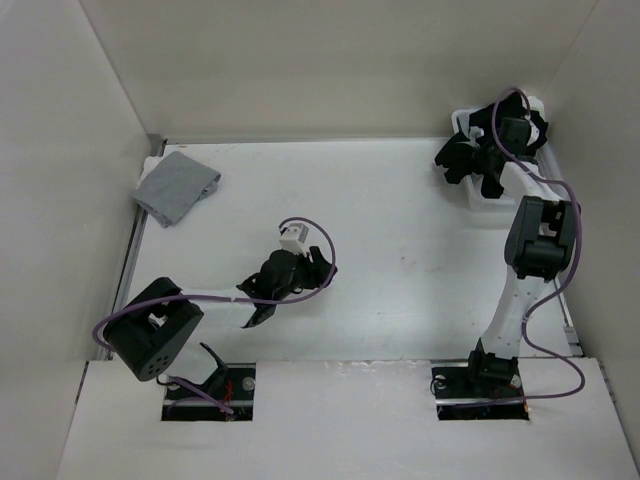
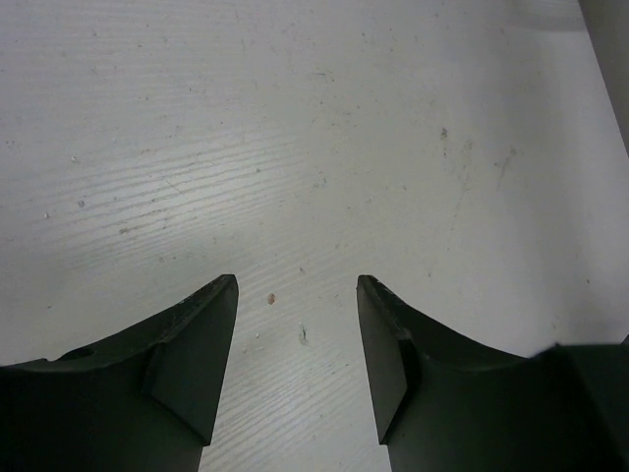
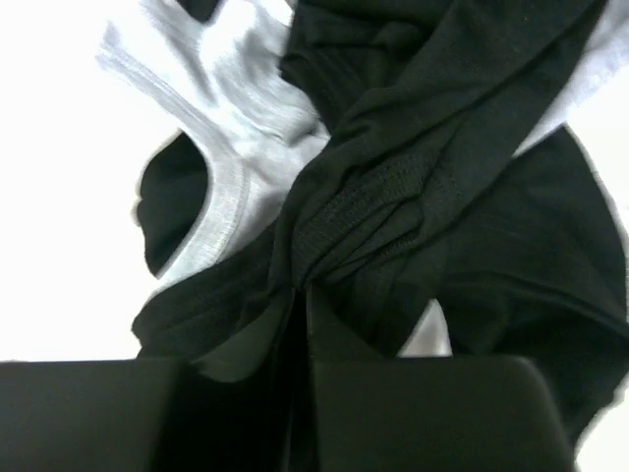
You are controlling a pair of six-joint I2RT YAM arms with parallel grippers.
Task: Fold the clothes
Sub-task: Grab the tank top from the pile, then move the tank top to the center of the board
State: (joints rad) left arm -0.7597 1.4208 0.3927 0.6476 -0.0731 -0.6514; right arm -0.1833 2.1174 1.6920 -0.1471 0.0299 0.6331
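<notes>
I'm counting 2 arms, 2 grippers (left gripper, right gripper), 1 black tank top, 1 folded grey garment, 1 jumbled clothes pile, 1 table.

far-left: folded garment | far-right corner: clothes pile, tank top on it

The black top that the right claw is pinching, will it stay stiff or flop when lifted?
Probably floppy: the black top bunches into soft folds where the right gripper pinches it. It looks thin, so likely light. It lies tangled over a grey garment, which may drag along.
</notes>
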